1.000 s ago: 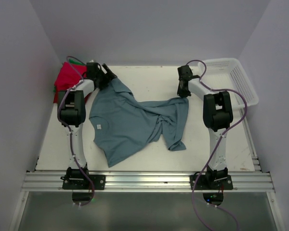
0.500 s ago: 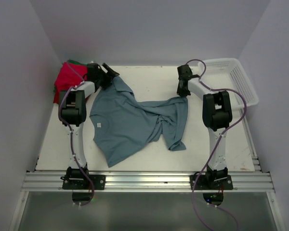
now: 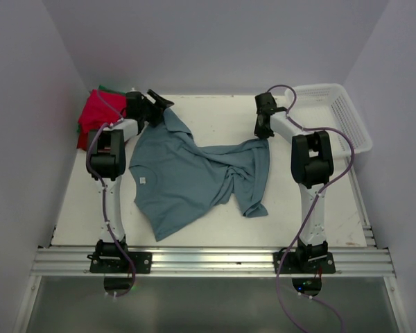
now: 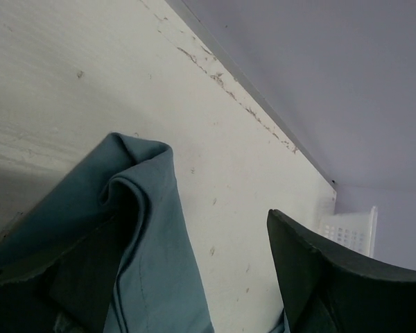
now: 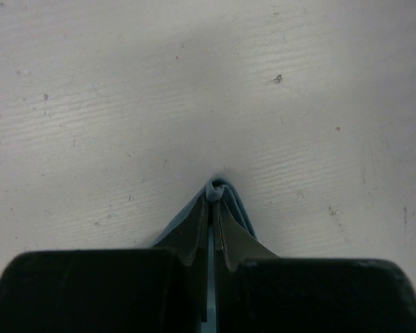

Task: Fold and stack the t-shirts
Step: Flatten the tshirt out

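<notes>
**Dusty blue-grey cloth t-shirt (image 3: 187, 177) rumpled on white table (image 3: 215, 114)**

We note the right hand (image 5: 213, 194) clamped on its far-right edge. The left hand (image 3: 158, 104), fingers apart, is at its far-left corner. Folded red cloth shirts (image 3: 93, 114) lie in the table's far-left corner.

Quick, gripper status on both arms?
Left gripper: open, a fold of the blue-grey t-shirt between the jaws, not clamped.
Right gripper: shut on the blue-grey t-shirt's edge.
</notes>
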